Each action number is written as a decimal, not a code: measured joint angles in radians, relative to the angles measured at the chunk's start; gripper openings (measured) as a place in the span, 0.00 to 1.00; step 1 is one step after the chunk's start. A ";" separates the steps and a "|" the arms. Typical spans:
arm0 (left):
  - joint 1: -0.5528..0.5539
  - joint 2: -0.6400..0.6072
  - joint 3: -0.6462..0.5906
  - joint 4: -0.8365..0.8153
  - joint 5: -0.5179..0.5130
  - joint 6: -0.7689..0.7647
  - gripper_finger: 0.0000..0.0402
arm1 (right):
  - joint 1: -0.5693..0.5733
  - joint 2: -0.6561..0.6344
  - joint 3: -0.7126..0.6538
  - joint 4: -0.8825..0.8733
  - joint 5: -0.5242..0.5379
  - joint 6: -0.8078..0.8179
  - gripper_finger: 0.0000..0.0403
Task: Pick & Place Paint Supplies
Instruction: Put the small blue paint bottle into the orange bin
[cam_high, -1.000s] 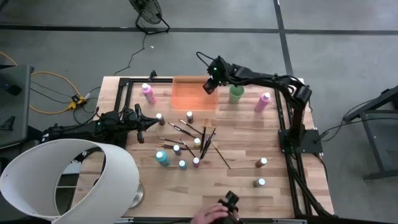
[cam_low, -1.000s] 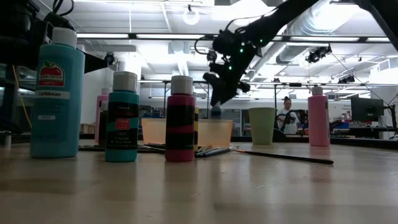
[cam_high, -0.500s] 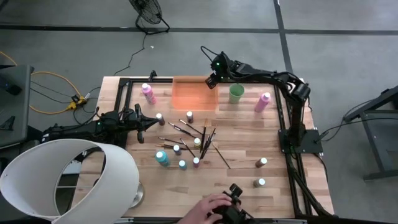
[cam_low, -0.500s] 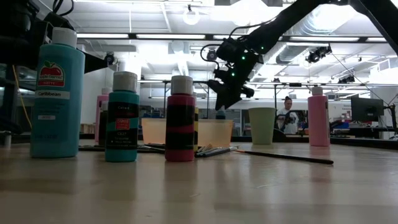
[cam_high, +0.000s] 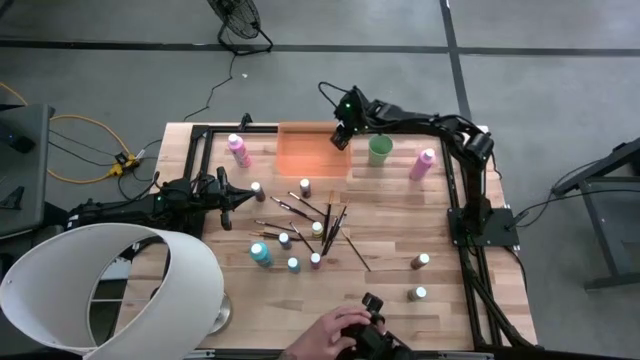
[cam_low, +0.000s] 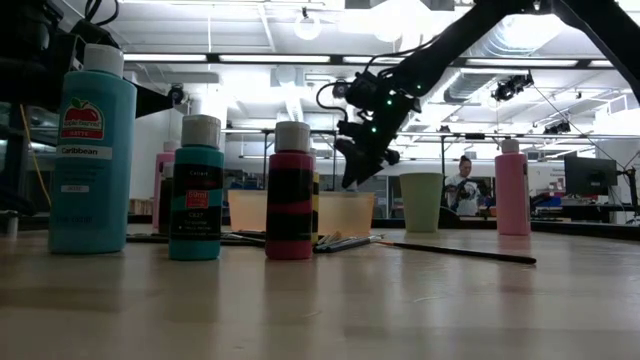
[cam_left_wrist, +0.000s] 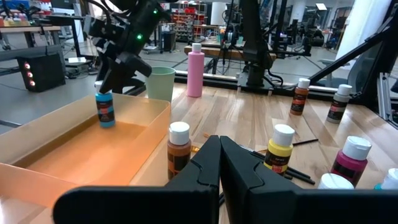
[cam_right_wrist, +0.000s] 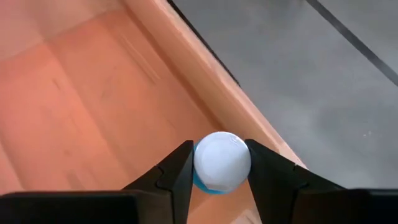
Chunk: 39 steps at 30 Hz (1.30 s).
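Observation:
My right gripper (cam_high: 342, 137) is over the orange tray's (cam_high: 305, 152) far right corner, shut on a small blue bottle with a white cap (cam_left_wrist: 105, 109). The bottle stands upright inside the tray, near the light green cup (cam_high: 380, 150). My left gripper (cam_left_wrist: 219, 155) is shut and waits at the table's left side (cam_high: 238, 195). Several small bottles (cam_high: 262, 254) and thin dark paintbrushes (cam_high: 322, 215) lie in the middle of the table. Pink bottles stand at the far left (cam_high: 239, 150) and far right (cam_high: 423, 163). My right gripper pinches the blue bottle's white cap (cam_right_wrist: 222, 160) between its two fingers, one on each side, coming from above and pointing down. The bottle hangs upright below the fingers with its base low inside the tray (cam_left_wrist: 74, 149). I cannot tell whether the base rests on the tray floor.
A person's hand (cam_high: 335, 335) holds a dark object at the table's near edge. Two brown bottles (cam_high: 420, 262) stand near the right side. A big white lamp shade (cam_high: 110, 285) covers the near left corner. Dark frame rails run along the table's left, far and right edges.
My right gripper, still shut on the blue bottle, shifted slightly and came down a little into the tray's far right corner. The person's hand reached farther in at the table's near edge.

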 joint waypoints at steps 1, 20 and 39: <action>0.000 0.000 0.000 0.000 0.000 0.000 0.00 | -0.001 0.000 0.000 0.000 0.002 -0.009 0.32; 0.000 0.000 0.000 0.000 0.002 0.000 0.00 | -0.008 0.001 0.000 0.000 -0.007 -0.049 0.34; 0.000 0.000 0.000 0.000 0.003 0.000 0.00 | -0.008 0.001 0.000 -0.001 -0.006 -0.010 0.46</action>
